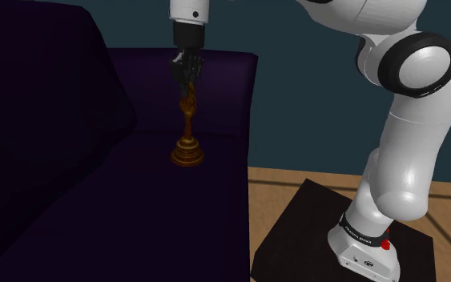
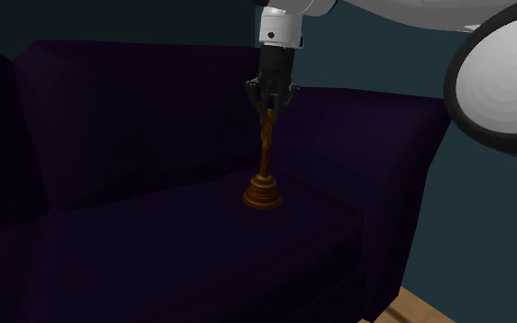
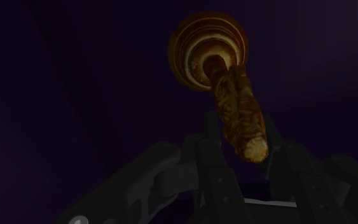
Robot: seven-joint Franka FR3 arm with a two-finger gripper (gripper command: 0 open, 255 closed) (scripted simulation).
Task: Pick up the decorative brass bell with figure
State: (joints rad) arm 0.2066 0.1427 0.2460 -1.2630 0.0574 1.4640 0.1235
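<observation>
A brass bell (image 1: 187, 149) with a slim figure as its handle stands upright on the dark purple sofa seat (image 1: 95, 208). My black gripper (image 1: 187, 86) comes straight down onto the top of the figure and its fingers clasp it on both sides. The second exterior view has the bell (image 2: 264, 191) resting with its base on the seat and the gripper (image 2: 270, 103) closed around the figure's head. Looking down along the gripper (image 3: 242, 130), the figure rises between the two fingers (image 3: 212, 165) from the round bell body (image 3: 206, 48) below.
The sofa's backrest (image 2: 137, 110) and armrest (image 1: 223, 88) rise behind and beside the bell. The seat's front edge drops to a wooden floor (image 1: 295, 180), where my black stand (image 1: 295, 240) sits. A teal wall (image 1: 295, 80) lies behind.
</observation>
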